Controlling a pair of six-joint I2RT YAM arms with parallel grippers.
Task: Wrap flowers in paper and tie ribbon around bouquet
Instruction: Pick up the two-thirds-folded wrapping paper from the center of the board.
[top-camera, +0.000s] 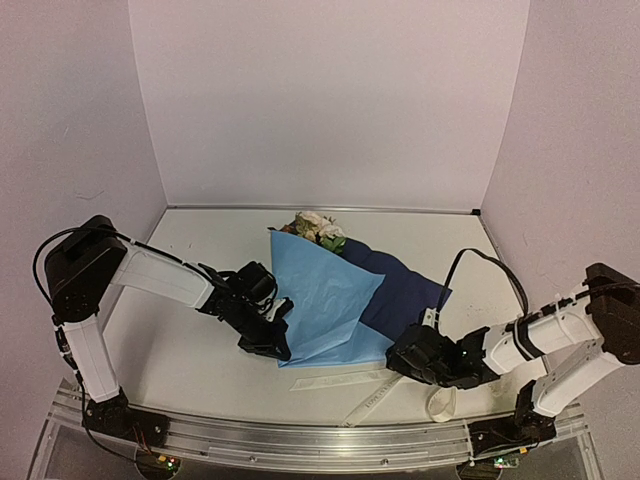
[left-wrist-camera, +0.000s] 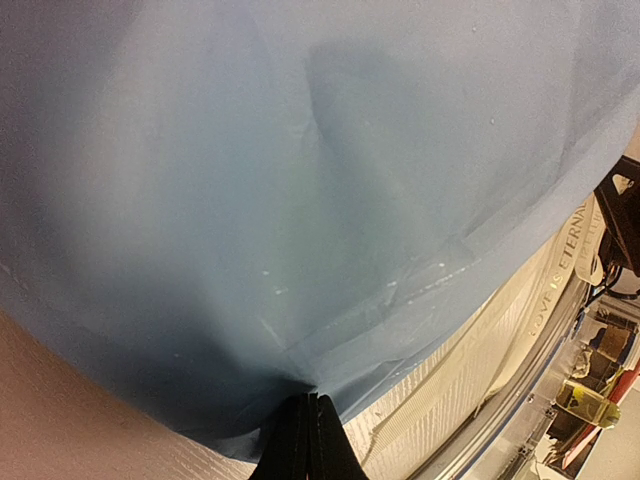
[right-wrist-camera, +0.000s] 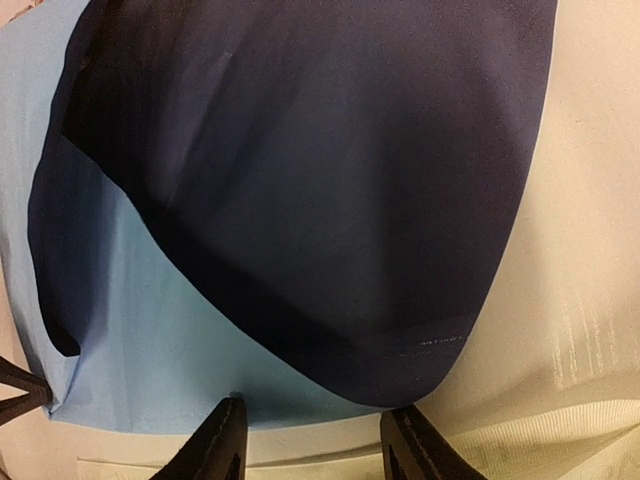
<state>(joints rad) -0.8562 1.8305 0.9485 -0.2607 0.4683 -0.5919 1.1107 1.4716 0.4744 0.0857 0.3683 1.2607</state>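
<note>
Ahead of the parted right claw (right-wrist-camera: 315, 410) the paper (right-wrist-camera: 300, 200) was spread, clamped at its left by the left claw (left-wrist-camera: 306, 402).

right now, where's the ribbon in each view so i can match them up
top external: the ribbon lies low in the centre, just in front of the paper.
left wrist: lower right, a cream woven strip with print on it, running beside the paper's edge.
right wrist: along the bottom edge, seemingly the same cream weave, below the paper.
shared landmark: the near edge of the light-blue paper.
</note>
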